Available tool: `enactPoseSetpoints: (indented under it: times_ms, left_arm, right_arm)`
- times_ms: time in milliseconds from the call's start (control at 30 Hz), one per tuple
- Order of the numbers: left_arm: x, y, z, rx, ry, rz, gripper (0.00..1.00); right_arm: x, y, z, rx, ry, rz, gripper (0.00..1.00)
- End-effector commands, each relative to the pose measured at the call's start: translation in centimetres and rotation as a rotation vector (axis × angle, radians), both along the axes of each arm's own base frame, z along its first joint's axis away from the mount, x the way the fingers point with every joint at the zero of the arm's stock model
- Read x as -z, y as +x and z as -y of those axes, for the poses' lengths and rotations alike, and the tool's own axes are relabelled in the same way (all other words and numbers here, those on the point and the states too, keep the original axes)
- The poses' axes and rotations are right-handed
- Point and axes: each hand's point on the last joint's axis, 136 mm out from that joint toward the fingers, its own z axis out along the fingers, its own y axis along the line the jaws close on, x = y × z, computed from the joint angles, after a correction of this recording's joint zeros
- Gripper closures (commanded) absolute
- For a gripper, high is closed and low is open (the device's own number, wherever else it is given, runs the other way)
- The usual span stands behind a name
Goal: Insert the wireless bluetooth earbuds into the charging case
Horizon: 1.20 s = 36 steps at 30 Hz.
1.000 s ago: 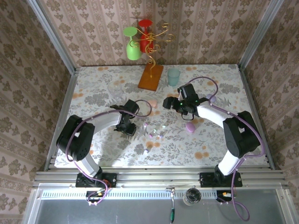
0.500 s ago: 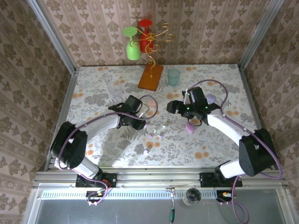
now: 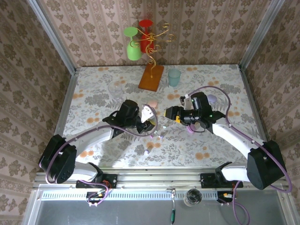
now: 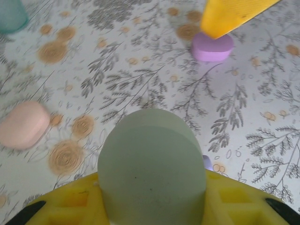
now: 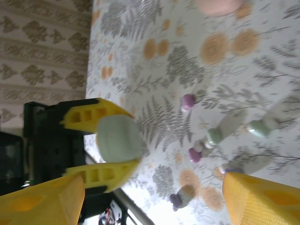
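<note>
My left gripper [image 3: 146, 119] is shut on a pale green pebble-shaped charging case [image 4: 152, 164], held above the table; the case [image 5: 119, 138] sits between its yellow fingers [image 5: 101, 173]. My right gripper [image 3: 168, 114] faces it from the right, a short way off, jaws open and empty. Several tiny earbuds lie on the floral table below and between the grippers: a purple one [image 5: 188, 101], a green one [image 5: 214, 136], another purple one [image 5: 194, 154] and a greyish-purple one [image 5: 180, 199]. From above they show as small dots [image 3: 156, 134].
A pink case [image 3: 152, 103] lies behind the grippers, one purple case [image 3: 191, 129] under the right arm and another [image 3: 212, 98] further back. A teal cup [image 3: 174, 77], a wooden-based stand with red and green glasses [image 3: 151, 77] and a clear glass [image 3: 116, 88] stand at the back.
The left arm has swung right and forward, carrying the green case up over the earbuds. The right gripper has risen, its jaws narrowing a little.
</note>
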Motion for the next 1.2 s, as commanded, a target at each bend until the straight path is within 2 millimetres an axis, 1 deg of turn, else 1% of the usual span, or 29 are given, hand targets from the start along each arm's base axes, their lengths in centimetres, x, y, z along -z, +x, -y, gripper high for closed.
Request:
enactPoseSetpoints:
  times_ms: [0, 133, 233, 267, 300, 367, 433, 600, 667, 767, 833, 867, 900, 967, 1000, 1100, 1167]
  left_arm:
    - [-2.3, -1.0, 1.5, 0.123, -0.058, 0.129, 0.69]
    - [-2.4, -1.5, 2.0, 0.156, -0.058, 0.144, 0.68]
    - [-2.5, -1.7, 2.3, 0.164, -0.056, 0.146, 0.68]
    - [-2.4, -1.7, 2.3, 0.166, -0.055, 0.147, 0.68]
    - [-2.5, -1.7, 2.3, 0.163, -0.054, 0.149, 0.68]
    - [-2.6, -1.7, 2.3, 0.162, -0.054, 0.153, 0.68]
    - [-2.6, -1.8, 2.3, 0.164, -0.056, 0.159, 0.68]
    - [-2.8, -1.7, 2.3, 0.159, -0.061, 0.166, 0.68]
    - [-2.8, -1.8, 2.4, 0.163, -0.063, 0.17, 0.68]
    - [-2.9, -1.9, 2.4, 0.166, -0.068, 0.172, 0.66]
    - [-2.9, -2.0, 2.3, 0.164, -0.078, 0.179, 0.63]
    - [-3.1, -1.9, 2.3, 0.159, -0.088, 0.184, 0.6]
    - [-3.3, -1.9, 2.2, 0.15, -0.101, 0.189, 0.55]
    - [-3.7, -1.8, 2.0, 0.129, -0.138, 0.195, 0.4]
    - [-4.5, -1.6, 1.9, 0.116, -0.18, 0.208, 0.31]
    - [-6.1, -1.3, 1.1, 0.074, -0.307, 0.203, 0.11]
    - [-8.4, -1.0, 0.6, 0.055, -0.425, 0.209, 0.04]
  right_arm:
    - [-2.6, -0.7, -2.1, -0.087, 0.068, 0.038, 0.23]
    - [-2.2, -0.7, -3.3, -0.121, 0.039, 0.025, 0.24]
    - [-1.2, -0.7, -3.9, -0.139, -0.001, 0.0, 0.29]
    - [-1.2, -0.8, -4.0, -0.144, -0.004, 0.0, 0.31]
    - [-0.5, -0.7, -4.2, -0.147, -0.012, -0.018, 0.34]
    - [-0.1, -0.7, -4.4, -0.151, -0.018, -0.03, 0.39]
    - [0.0, -0.7, -4.6, -0.155, -0.02, -0.028, 0.42]
    - [0.3, -0.6, -4.5, -0.15, -0.03, -0.036, 0.56]
    - [0.5, -0.6, -4.4, -0.145, -0.037, -0.04, 0.64]
    - [0.4, -0.6, -4.3, -0.138, -0.039, -0.034, 0.73]
    - [0.1, -0.5, -4.2, -0.133, -0.038, -0.026, 0.77]
    - [-0.1, -0.5, -4.1, -0.132, -0.035, -0.018, 0.77]
    - [-0.4, -0.5, -4.0, -0.129, -0.03, -0.013, 0.78]
    - [-0.7, -0.3, -3.8, -0.121, -0.015, -0.011, 0.79]
    - [-2.2, -0.4, -3.6, -0.118, 0.016, 0.019, 0.79]
    - [-4.4, -0.3, -3.1, -0.105, 0.109, 0.041, 0.8]
    - [-6.0, -0.3, -2.8, -0.097, 0.19, 0.05, 0.8]
